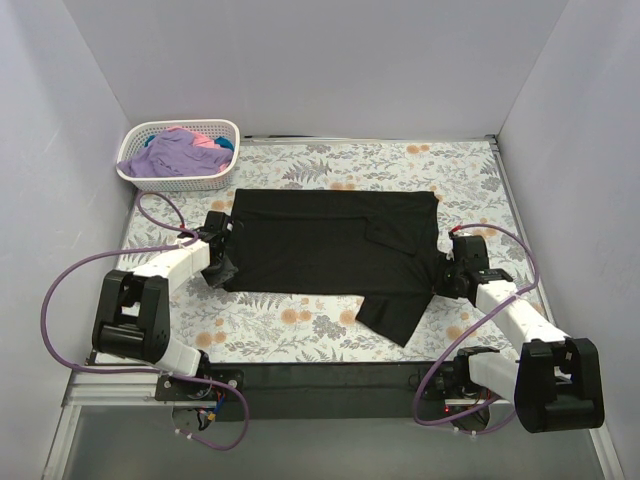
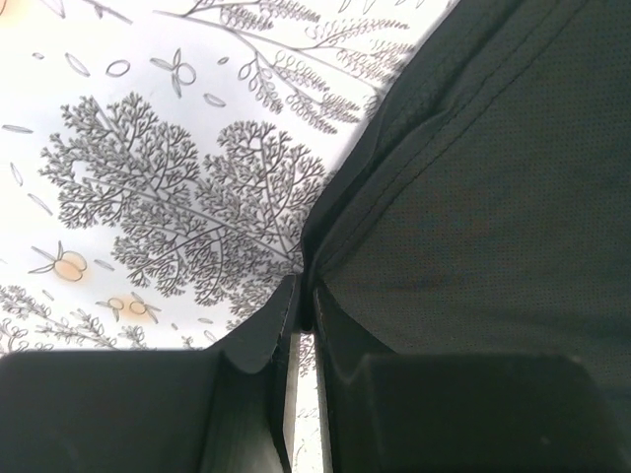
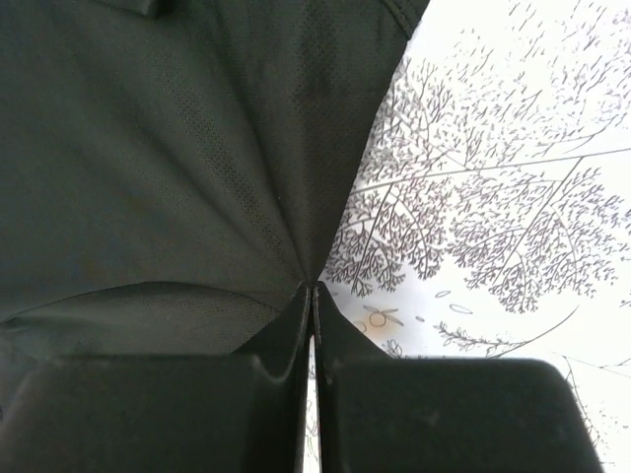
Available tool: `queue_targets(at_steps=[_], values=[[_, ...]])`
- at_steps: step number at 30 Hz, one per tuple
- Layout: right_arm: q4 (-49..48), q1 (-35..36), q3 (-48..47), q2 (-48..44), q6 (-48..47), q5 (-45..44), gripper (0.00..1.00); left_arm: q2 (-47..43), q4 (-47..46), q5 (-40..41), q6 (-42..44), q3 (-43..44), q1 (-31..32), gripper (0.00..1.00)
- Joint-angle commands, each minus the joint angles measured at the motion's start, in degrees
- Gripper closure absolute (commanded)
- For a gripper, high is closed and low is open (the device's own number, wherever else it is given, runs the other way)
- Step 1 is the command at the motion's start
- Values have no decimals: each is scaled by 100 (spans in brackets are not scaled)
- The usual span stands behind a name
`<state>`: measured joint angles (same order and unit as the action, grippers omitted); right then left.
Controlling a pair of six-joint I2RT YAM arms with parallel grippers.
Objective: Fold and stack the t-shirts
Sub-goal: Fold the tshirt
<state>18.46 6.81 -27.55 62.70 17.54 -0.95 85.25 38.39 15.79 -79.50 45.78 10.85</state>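
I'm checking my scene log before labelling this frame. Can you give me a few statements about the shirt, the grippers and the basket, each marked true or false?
1. The black t-shirt lies spread on the table. True.
2. The left gripper hangs open above it. False: it is shut on the shirt's edge.
3. The right gripper pinches the shirt's opposite edge. True.
4. The basket is empty. False: it holds coloured cloth, lavender and pink.

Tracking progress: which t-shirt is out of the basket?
The black t-shirt, spread flat on the table; the purple one and pink one are bunched in the basket.
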Motion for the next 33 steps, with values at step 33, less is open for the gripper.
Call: queue_targets(at_steps=[33], values=[[905, -382, -3335, 2387, -427, 605, 99, 1661, 723, 91, 234, 3007, -171, 100]])
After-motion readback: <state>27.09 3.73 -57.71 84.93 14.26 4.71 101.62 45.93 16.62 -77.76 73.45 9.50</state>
